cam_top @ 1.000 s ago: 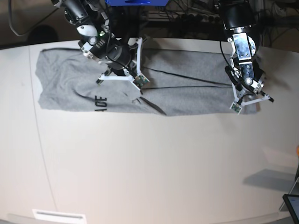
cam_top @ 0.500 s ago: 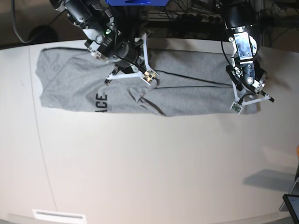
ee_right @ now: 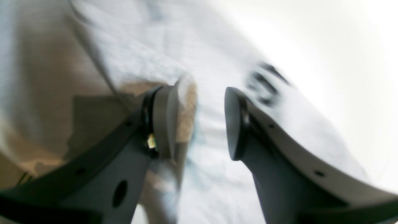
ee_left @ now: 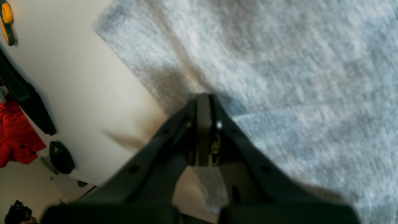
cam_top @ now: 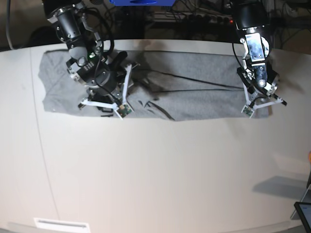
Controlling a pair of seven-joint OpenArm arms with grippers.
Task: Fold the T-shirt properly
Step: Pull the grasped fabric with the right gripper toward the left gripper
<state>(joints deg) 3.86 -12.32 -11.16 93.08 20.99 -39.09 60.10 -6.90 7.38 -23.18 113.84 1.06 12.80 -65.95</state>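
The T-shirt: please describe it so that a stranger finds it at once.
Look at the far edge of the pale table. The T-shirt lies there as a long grey band between the two arms. It is the only cloth there, and the left gripper pinches its corner.

Pale cream counter [cam_top: 146, 174], smooth, filling most of the base view, a thin seam line running down its left part. White label strip [cam_top: 61, 224] lying near its lower left edge. Dark cables and a blue box [cam_top: 141, 2] sitting behind the far edge. Red cloth [ee_left: 15, 140] showing off the counter in the left wrist view.
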